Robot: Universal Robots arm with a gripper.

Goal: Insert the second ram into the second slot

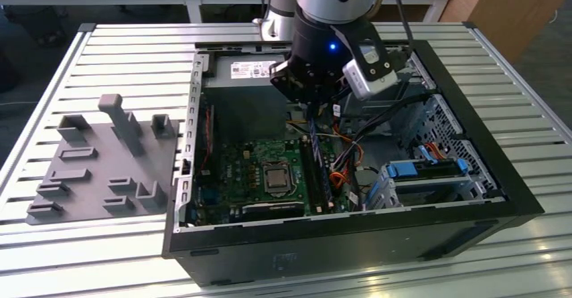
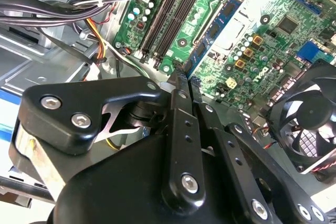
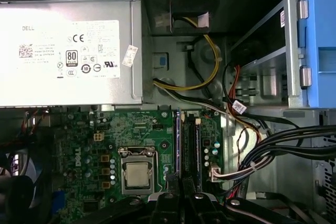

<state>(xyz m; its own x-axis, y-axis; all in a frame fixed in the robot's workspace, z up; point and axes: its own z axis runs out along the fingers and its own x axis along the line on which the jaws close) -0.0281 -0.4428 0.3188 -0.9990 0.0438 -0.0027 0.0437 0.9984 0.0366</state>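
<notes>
Gripper (image 2: 187,74) is pretty much closed. In the second wrist view the two fingers (image 2: 181,124) sit side by side with just a thin slit between them. The tips are right at the near end of the ram (image 2: 219,27), which is held on edge above the board, not yet in a slot, and runs straight away from the gripper. The tips are pinching that end.

The first wrist view shows the same thing. There the ram (image 3: 178,140) is a thin blue line that ends at the tips, with the socket just beside it.

On the ram's other side are dark slots (image 3: 191,145), then a cable bundle (image 3: 273,150) near them, so that side is crowded. The power supply (image 3: 68,51) sits past the far end of the slots. A fan (image 2: 307,124) is well off on the socket side.

In the exterior view the arm comes straight down into the open case (image 1: 465,211), roughly mid-case. The case walls and the drive cage (image 1: 429,174) are well apart from the gripper, and the space above the board is open. The grey tray (image 1: 98,171) lies on the table (image 1: 134,50), off to the exterior view's left.
</notes>
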